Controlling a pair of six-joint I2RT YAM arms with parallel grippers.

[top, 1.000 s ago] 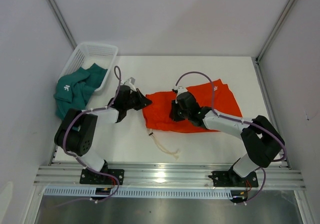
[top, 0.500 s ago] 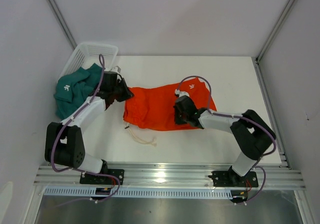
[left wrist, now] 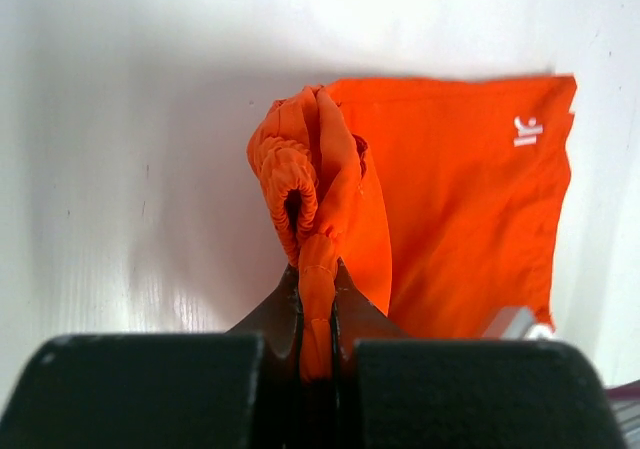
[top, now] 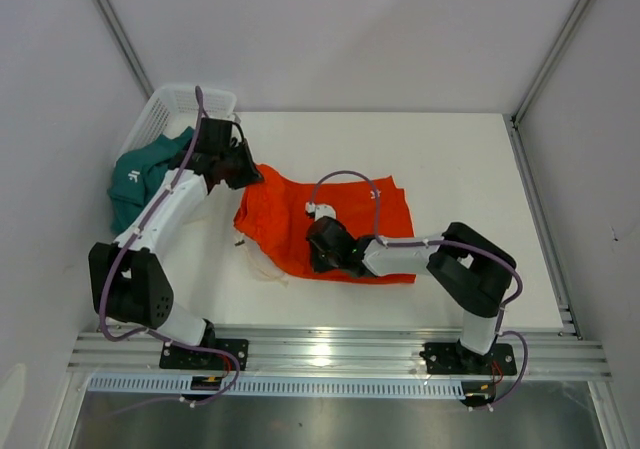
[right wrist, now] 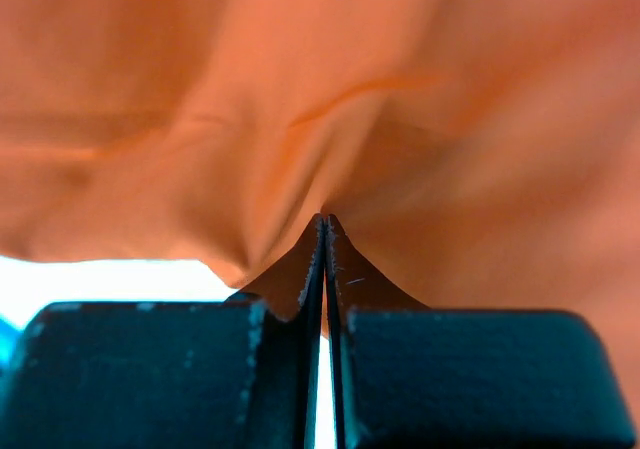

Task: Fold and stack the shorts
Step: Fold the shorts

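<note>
At table centre | orange shorts (top: 370, 209) clamped at bunched waistband by left gripper (left wrist: 316, 269), 10 o'clock; pinched by right gripper (right wrist: 322, 224), 6 o'clock | likely tensioned for flattening before fold | teal shorts (top: 135, 184) draped on basket (top: 200, 97), 10 o'clock

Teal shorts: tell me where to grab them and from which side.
Grip the teal shorts at the crumpled heap that spills over the near end of the basket, coming down from above. Its folds look raised and clear of the mesh walls, so jaws could pinch one; the rest sits inside. The left gripper is nearest, but its jaws are shut on the orange shorts.
</note>
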